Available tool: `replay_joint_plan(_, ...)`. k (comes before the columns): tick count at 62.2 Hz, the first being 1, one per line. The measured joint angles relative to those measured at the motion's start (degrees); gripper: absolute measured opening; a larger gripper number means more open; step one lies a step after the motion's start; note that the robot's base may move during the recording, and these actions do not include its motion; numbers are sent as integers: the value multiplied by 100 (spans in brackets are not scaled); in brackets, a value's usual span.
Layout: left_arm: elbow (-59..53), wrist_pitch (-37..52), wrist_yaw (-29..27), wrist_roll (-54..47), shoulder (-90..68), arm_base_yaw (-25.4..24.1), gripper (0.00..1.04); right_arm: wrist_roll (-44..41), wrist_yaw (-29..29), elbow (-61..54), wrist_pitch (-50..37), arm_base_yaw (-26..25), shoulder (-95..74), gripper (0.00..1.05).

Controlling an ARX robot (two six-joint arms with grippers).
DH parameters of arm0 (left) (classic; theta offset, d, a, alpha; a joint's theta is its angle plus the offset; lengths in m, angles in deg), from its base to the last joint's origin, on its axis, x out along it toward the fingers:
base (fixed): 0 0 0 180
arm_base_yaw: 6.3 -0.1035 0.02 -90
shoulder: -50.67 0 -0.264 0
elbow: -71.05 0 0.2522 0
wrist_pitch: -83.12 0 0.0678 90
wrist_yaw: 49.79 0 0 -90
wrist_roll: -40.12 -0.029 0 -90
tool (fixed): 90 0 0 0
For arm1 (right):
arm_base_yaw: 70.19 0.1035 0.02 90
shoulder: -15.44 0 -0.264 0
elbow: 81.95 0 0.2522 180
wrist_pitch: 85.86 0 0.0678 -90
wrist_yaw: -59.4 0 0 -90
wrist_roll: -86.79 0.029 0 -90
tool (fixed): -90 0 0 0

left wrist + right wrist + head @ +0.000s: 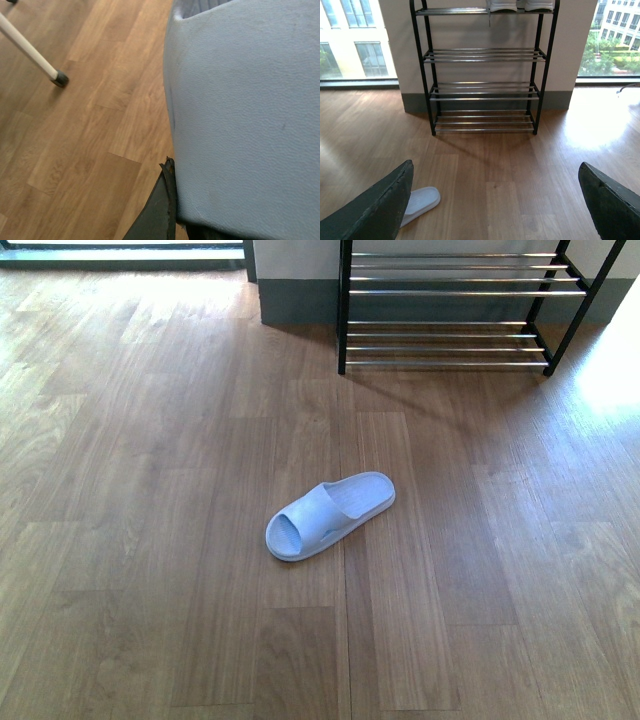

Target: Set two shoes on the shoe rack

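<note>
The left fingers are closed on a raised slide, pale blue, held clear of the wooden floor; only one finger is seen. The right fingers are spread wide, with nothing held. A second slide lies on the floor, well apart from the shoe rack. White-soled sneakers stand on its top shelf.

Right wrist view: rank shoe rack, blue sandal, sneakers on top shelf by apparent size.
1. Shoe rack, largest by far.
2-3. Blue sandal and sneakers: too close to rank; sandal half hidden, sneakers cropped to soles.
</note>
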Motion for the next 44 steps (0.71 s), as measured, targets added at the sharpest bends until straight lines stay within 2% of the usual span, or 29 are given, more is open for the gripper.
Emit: replay_joint_plan(44,-55,-2,-13,-66,299,22,2,-2,0,0,0,0,0,96)
